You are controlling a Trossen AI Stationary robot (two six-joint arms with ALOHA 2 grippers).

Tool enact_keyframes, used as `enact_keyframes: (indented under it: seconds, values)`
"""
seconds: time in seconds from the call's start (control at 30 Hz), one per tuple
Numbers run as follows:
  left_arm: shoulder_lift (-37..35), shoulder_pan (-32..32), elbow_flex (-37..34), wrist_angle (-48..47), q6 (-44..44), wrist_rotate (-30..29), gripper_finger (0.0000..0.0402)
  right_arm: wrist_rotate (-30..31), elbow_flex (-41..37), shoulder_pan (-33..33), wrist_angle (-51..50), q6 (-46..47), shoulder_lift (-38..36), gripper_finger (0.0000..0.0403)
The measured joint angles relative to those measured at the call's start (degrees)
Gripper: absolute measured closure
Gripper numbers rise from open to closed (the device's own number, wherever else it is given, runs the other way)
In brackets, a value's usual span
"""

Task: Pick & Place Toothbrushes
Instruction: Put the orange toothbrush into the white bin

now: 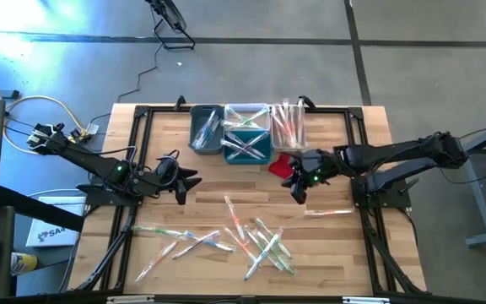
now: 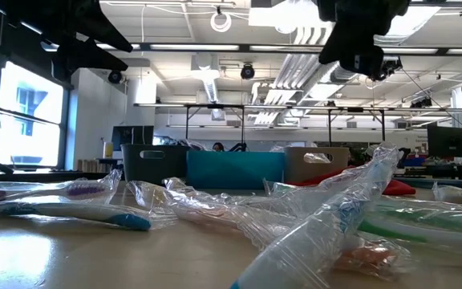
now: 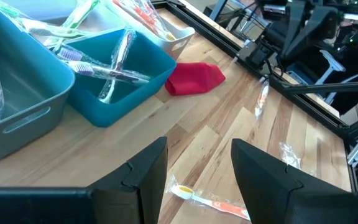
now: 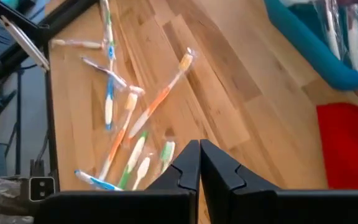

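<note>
Wooden slatted table (image 1: 327, 245) with a black frame, inspected from overhead. Four small rectangular bins stand together at the 12 o'clock edge: a grey plastic bin (image 1: 206, 131), a teal plastic bin (image 1: 247, 145) touching it, a white one behind the teal one, and another white plastic bin (image 1: 288, 127) to the right of the teal one. All four hold wrapped toothbrushes. A crumpled red cloth (image 1: 280, 164) lies on the wood just beside the teal bin, toward 5 o'clock of it.

The loose thin toothbrushes in clear plastic wrappers (image 1: 260, 241) lie scattered over the 6 o'clock half of the table, several crossing one another, with green, orange, blue and white handles. A further few lie toward 7 o'clock, and a single one lies apart at about 4 o'clock near the right arm's base.

The right gripper (image 1: 298, 196) hangs just beside the red cloth, above bare wood; its fingers are pressed together with nothing between them.

The left gripper (image 1: 182, 191) waits at about 9 o'clock of table centre, its fingers spread apart and empty, pointed toward the bins.
</note>
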Motion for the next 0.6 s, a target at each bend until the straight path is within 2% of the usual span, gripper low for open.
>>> enact_keyframes:
  seconds: [0.23, 0.6]
  values:
    - [0.0, 0.0, 0.0, 0.0, 0.0, 0.0, 0.0226, 4.3, 0.0, 4.1, -5.9, 4.1, 0.0, 0.0400]
    - [0.0, 0.0, 0.0, 0.0, 0.0, 0.0, 0.0226, 5.8, 0.0, 7.0, -15.2, 7.5, 0.0, 0.0400]
